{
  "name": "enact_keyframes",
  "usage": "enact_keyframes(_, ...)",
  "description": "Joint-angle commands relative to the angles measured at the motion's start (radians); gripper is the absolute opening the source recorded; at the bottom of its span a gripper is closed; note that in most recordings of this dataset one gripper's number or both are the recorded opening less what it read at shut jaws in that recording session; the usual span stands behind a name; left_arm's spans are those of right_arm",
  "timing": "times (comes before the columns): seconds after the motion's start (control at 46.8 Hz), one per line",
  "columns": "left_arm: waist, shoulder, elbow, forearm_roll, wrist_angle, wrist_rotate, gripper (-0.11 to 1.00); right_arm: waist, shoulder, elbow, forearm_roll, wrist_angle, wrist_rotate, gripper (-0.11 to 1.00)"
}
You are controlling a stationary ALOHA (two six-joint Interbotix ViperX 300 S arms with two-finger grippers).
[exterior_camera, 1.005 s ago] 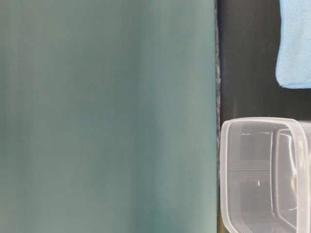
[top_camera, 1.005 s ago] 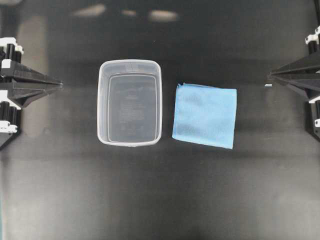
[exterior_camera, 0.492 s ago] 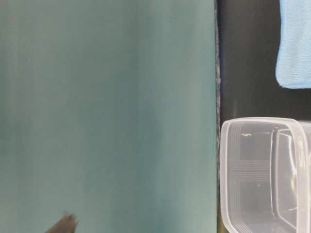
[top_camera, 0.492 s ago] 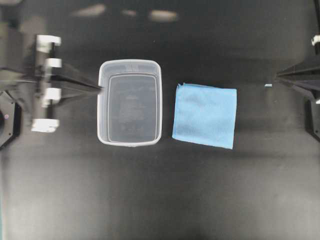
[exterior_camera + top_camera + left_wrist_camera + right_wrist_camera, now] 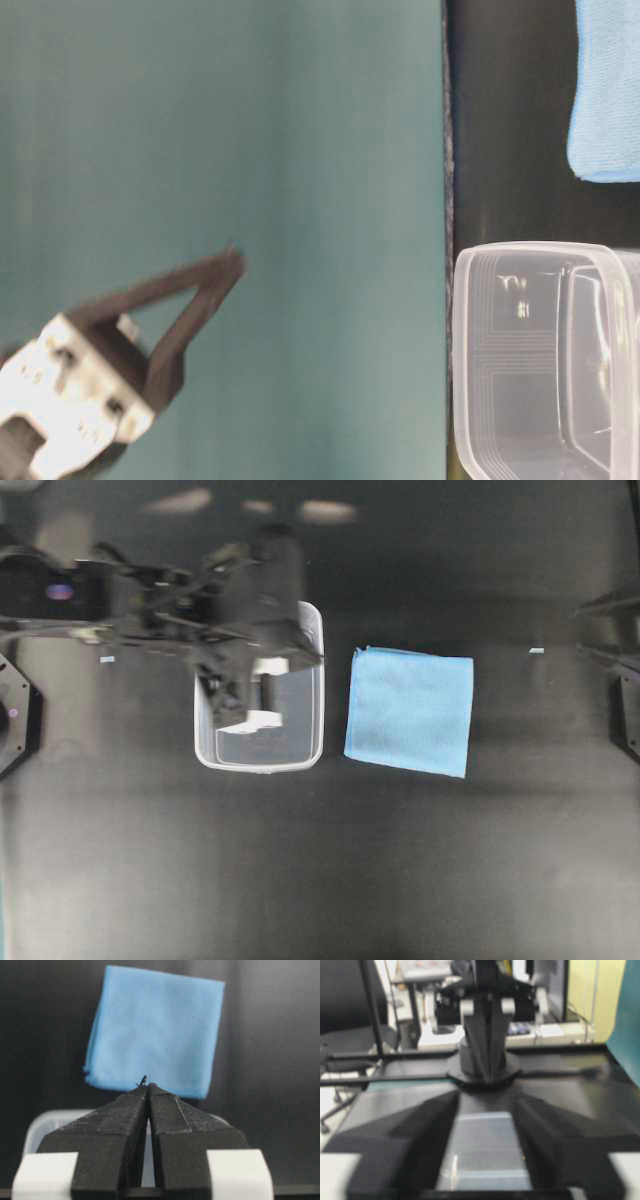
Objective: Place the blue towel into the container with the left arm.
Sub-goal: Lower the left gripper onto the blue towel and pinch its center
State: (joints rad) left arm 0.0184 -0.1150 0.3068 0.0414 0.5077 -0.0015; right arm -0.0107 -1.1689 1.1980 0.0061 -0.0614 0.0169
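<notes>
We have our left arm [image 5: 150,620] stretched out over the tub [image 5: 205,742], its left gripper [image 5: 148,1086] empty and its jaws pressed together, tips touching, as the wrist view shows plainly; we judge they will need to part before any grasp. The towel [image 5: 410,711] lies flat and folded on the table [image 5: 320,860] just beside the tub, on the side away from the arm's base, not touching it, so reaching it means passing over the tub first, which likely explains why the arm hangs above the open tub and not low at table height. From the wrist view the towel sits straight ahead beyond the closed tips, with the tub's rim below them, so the approach looks well lined up. The tub is empty, mouth up, ready to receive. Our right gripper [image 5: 480,1157] sits back at the far edge of the overhead view, out of the way, with its jaws apart and nothing between them; the tub shows through the gap. We judge the task barely begun: the towel is untouched, and the next need is to go on past the tub, open, and come down on the cloth
</notes>
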Motion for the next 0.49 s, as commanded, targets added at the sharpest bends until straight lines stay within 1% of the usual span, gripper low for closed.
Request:
enact_keyframes(0.0,0.002,0.072,-0.089,0.003,0.011,0.031,0.03,-0.002,-0.006,-0.012,0.003,-0.006,0.002,0.57)
enact_keyframes(0.064,0.006,0.123,-0.133,0.005,0.035,0.048,0.14,-0.002,-0.014,-0.014,0.003,-0.005,0.002,0.70)
enact_keyframes(0.128,0.011,0.184,-0.186,0.005,0.074,0.055,0.29,-0.002,-0.018,-0.015,0.003,-0.006,0.002,0.77)
enact_keyframes(0.171,0.011,0.219,-0.212,0.003,0.098,0.055,0.42,-0.002,-0.020,-0.015,0.003,-0.005,0.002,0.79)
enact_keyframes(0.257,0.012,0.290,-0.261,0.003,0.132,0.051,0.67,-0.002,-0.025,-0.015,0.003,-0.005,0.002,0.79)
enact_keyframes(0.299,0.012,0.325,-0.287,0.003,0.144,0.054,0.78,-0.002,-0.026,-0.015,0.003,-0.005,0.002,0.79)
enact_keyframes(0.321,0.011,0.342,-0.299,0.003,0.146,0.055,0.82,-0.002,-0.026,-0.015,0.005,-0.005,0.002,0.79)
enact_keyframes(0.385,0.011,0.391,-0.331,0.003,0.146,0.060,0.90,-0.002,-0.028,-0.015,0.003,-0.005,0.002,0.79)
enact_keyframes(0.47,0.014,0.462,-0.367,0.005,0.144,0.061,0.91,-0.002,-0.029,-0.014,0.003,-0.005,0.002,0.79)
